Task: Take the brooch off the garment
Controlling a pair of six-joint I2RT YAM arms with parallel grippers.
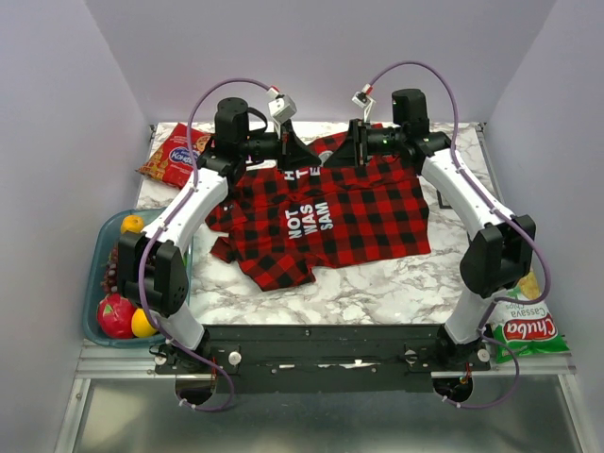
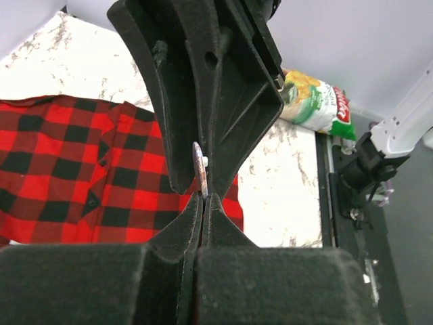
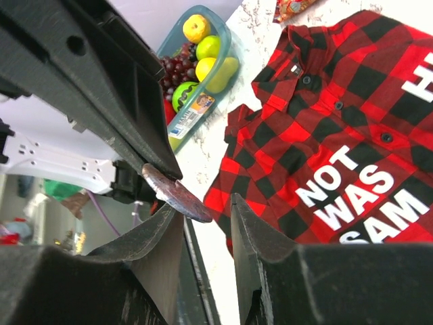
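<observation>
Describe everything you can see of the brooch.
The brooch is a small, thin round disc, dull silvery-grey and metal-looking, with a plain flat face. It is off the shirt, held tilted in the air. The shut left jaws pinch its rim, so it shows edge-on in the left wrist view. The right jaws are part shut right beside it.

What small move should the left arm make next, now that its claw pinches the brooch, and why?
Probably hold the brooch up nearly still, so the right claw can take it. The left claw is shut on its edge, it looks clear of the shirt lying below, and the right claw is part shut right beside it.
</observation>
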